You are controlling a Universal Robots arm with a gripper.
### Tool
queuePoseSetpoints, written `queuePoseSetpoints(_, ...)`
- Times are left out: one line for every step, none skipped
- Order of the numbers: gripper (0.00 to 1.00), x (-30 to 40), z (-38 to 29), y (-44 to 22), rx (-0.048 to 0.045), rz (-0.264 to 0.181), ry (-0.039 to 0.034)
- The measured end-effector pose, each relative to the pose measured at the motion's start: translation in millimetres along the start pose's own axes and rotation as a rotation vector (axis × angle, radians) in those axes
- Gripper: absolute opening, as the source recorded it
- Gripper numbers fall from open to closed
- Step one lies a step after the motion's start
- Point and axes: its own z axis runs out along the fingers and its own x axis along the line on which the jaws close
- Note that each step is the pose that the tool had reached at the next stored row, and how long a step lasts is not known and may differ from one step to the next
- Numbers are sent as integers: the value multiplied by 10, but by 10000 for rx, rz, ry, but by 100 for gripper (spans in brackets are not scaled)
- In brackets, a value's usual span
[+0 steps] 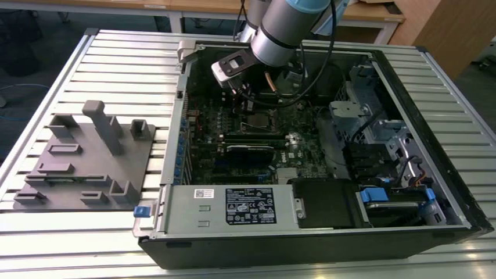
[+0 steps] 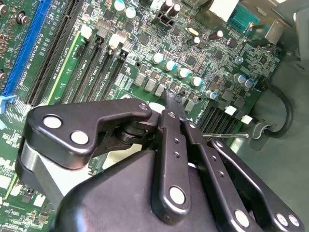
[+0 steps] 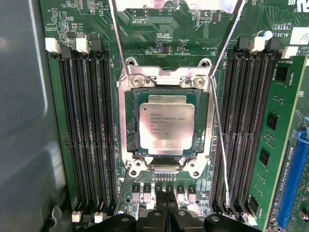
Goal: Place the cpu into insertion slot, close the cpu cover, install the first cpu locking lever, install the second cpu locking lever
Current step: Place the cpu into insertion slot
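On the slatted metal table, a grey moulded fixture tray lay to the exterior view's left of the open black computer case. Farther in, the small square silver-topped cpu sat flat in the dark, black-rimmed insertion slot, between long black memory slots. The thin silvery cpu cover stood raised off it. The black gripper hung near the green circuit board, its fingers pressed together on nothing.
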Motion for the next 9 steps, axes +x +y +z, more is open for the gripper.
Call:
queuePoseSetpoints(10, 0, 0, 0, 6, 0, 0)
queuePoseSetpoints(10, 0, 0, 0, 11, 1, -1)
queuePoseSetpoints(10, 0, 0, 0, 16, 0, -1)
queuePoseSetpoints(10, 0, 0, 0, 21, 1, -1)
queuePoseSetpoints(10, 0, 0, 0, 26, 1, 0)
queuePoseSetpoints(10, 0, 0, 0, 31, 1, -1)
queuePoseSetpoints(10, 0, 0, 0, 36, 1, 0)
queuePoseSetpoints(10, 0, 0, 0, 41, 1, -1)
queuePoseSetpoints(10, 0, 0, 0, 46, 1, -1)
